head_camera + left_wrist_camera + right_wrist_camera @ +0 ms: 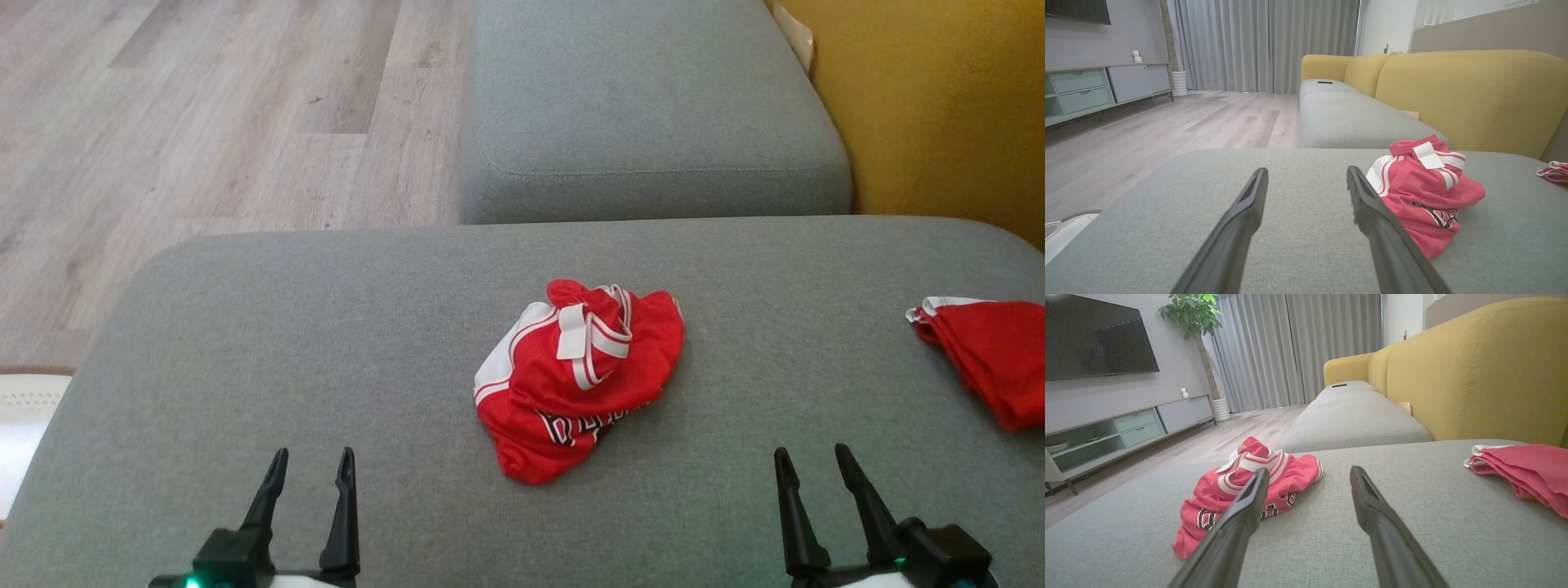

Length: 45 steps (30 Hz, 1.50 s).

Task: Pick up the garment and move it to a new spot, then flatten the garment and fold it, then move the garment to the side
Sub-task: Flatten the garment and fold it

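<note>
The garment [575, 380] lies crumpled in a loose heap just right of centre in the head view, on the broad grey cushion [326, 327] that fills the lower half of the frame. It is bright red mesh-like fabric with white panels and red-and-white striped trim. A white tag sticks up near its top, and dark lettering edged in white shows on a fold at its lower side, too bunched to read. In the left wrist view the heap [1425, 192] sits right of centre, just beyond the right-hand finger. In the right wrist view it [1290, 473] sits left of centre, partly behind the left-hand finger. The left gripper [314, 451] rests at the lower left of the head view with its fingers spread apart and nothing between them. The right gripper [811, 449] at the lower right is likewise spread and empty. Both are well apart from the heap. A second red piece of clothing [988, 355] with white edging lies at the right edge of the cushion.
</note>
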Available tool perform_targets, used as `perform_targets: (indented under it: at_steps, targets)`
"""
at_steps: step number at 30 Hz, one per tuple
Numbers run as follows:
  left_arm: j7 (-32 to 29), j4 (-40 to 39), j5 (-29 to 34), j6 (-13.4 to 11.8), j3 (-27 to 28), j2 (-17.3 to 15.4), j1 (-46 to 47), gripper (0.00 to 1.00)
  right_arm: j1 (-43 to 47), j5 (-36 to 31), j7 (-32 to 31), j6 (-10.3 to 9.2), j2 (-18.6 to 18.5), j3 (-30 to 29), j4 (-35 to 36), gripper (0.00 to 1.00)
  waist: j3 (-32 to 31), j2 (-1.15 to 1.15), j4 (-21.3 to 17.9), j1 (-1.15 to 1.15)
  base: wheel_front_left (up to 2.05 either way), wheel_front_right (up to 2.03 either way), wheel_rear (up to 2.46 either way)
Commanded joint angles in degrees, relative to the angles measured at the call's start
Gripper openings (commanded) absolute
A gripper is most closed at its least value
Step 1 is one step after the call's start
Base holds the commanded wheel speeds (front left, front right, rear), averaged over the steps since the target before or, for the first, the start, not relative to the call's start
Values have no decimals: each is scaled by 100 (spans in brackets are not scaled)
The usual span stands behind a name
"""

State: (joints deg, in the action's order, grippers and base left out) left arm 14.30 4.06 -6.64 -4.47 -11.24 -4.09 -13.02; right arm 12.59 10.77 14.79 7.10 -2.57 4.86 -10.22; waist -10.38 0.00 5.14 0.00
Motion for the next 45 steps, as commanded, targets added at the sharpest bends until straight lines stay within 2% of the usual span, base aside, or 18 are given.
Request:
perform_targets:
  at_steps: [1,29,36,39,45]
  targets:
    - [70,-156,58,24,229,58,217,100,-185,46,21,39,-32,135,155,100,3,0,9,0,0,0,0]
    - [70,-51,216,200,265,119,222,100,-198,39,21,39,-31,179,117,100,67,0,-13,0,0,0,0]
    - [70,302,404,512,27,109,666,100,-299,-64,21,39,-31,240,149,100,318,0,-102,0,0,0,0]
    - [70,688,524,739,-188,79,1130,100,-380,-142,21,39,-31,287,167,100,493,0,-189,0,0,0,0]
    - [70,1726,709,1023,-720,86,2405,100,-647,-209,21,39,-133,450,219,100,972,0,-473,0,0,0,0]
